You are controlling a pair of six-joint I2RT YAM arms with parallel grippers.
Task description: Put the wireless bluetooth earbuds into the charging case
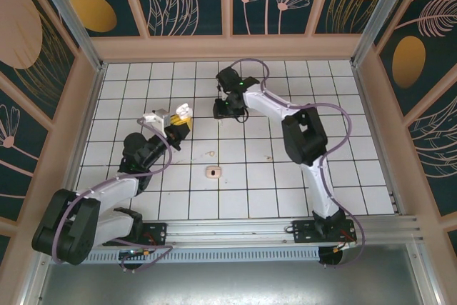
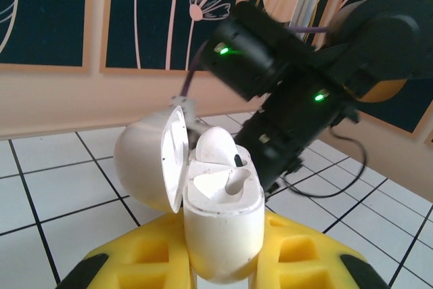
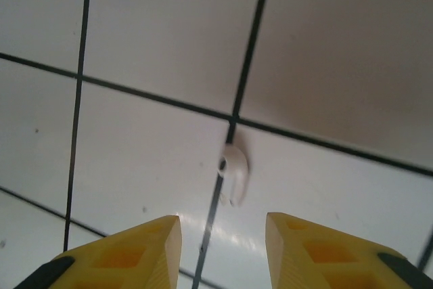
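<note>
My left gripper (image 2: 223, 265) is shut on the lower body of a white charging case (image 2: 223, 225), holding it upright above the tiles. Its lid (image 2: 145, 167) is swung open to the left. One white earbud (image 2: 216, 145) sits in the far slot, while the near slot (image 2: 237, 182) is empty. From above, the case (image 1: 184, 111) and left gripper (image 1: 180, 122) are left of centre. My right gripper (image 3: 223, 252) hangs open over the floor, and a second white earbud (image 3: 235, 167) lies on a tile line just beyond its fingertips, untouched. The right gripper (image 1: 221, 110) is close to the right of the case.
A small pinkish-beige rounded-square piece (image 1: 213, 172) lies on the white tiled floor (image 1: 285, 191) near the middle. The right arm's black wrist (image 2: 291, 79) looms just behind the held case. Wooden walls (image 1: 228, 46) enclose the floor.
</note>
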